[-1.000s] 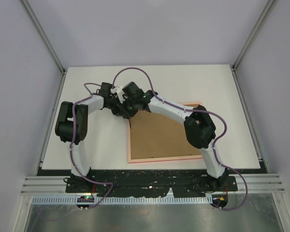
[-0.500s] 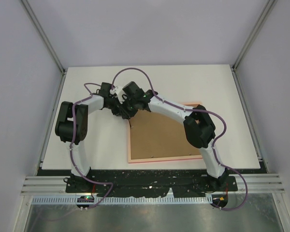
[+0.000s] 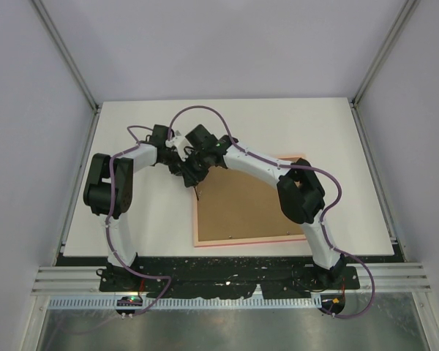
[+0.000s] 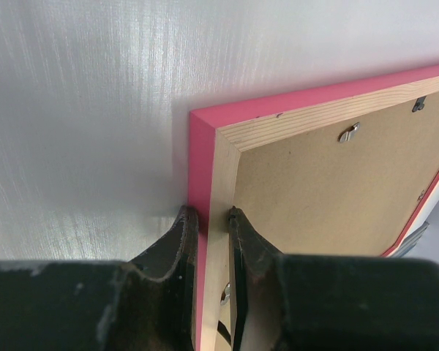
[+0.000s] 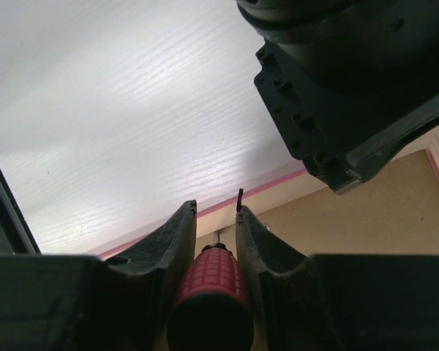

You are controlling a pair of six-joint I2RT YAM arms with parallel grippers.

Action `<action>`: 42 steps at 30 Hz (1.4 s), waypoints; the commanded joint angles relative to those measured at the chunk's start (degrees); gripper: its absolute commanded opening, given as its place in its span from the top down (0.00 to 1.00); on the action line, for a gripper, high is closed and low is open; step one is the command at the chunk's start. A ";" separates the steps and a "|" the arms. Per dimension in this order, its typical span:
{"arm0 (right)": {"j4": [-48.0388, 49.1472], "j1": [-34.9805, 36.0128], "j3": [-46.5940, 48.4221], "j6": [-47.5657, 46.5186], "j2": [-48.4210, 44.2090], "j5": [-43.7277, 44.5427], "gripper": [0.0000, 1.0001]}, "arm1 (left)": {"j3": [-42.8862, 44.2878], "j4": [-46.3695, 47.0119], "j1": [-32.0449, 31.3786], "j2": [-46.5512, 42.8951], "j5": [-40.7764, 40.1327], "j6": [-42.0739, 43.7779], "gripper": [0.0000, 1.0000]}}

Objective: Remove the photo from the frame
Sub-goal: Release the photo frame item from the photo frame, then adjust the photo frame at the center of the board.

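The pink frame (image 3: 234, 242) lies face down on the table, its brown backing board (image 3: 241, 208) up. The photo is hidden beneath that board. My left gripper (image 3: 180, 165) is at the frame's far left corner, shut on the frame's rail (image 4: 205, 183), one finger outside the pink edge and one on the board side (image 4: 212, 216). My right gripper (image 3: 192, 174) hovers beside it, shut on a red-handled screwdriver (image 5: 208, 292) whose shaft points down at the frame's edge (image 5: 227, 212). Small metal turn clips (image 4: 347, 132) sit along the board's border.
The white table (image 3: 132, 212) extends left of and beyond the frame. Grey walls enclose the cell. Both arms crowd together over the frame's far left corner, and the left wrist's black body (image 5: 351, 88) hangs close above the right gripper.
The right wrist has edged slightly toward the near side over the frame's corner. The left arm and the frame have not moved.
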 commanded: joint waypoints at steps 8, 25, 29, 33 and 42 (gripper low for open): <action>-3.25 0.49 2.58 -5.27 -5.63 1.45 0.92 | -0.07 0.11 0.45 1.58 -0.70 -0.98 1.00; -8.61 -21.65 -18.16 -11.70 -25.23 8.73 0.92 | 11.87 -11.57 0.45 5.09 -5.62 5.78 1.00; -10.88 -29.38 -23.17 -13.01 -30.42 14.80 0.92 | 15.56 -15.61 -0.07 6.49 -7.46 7.36 1.00; -14.14 -36.77 -25.02 -14.16 -34.46 17.36 0.92 | 19.43 -18.43 -0.69 7.64 -9.84 8.42 1.00; -23.02 -42.23 -26.60 -21.27 -37.63 31.94 0.92 | 27.61 -23.09 -1.92 11.07 -12.21 8.33 0.91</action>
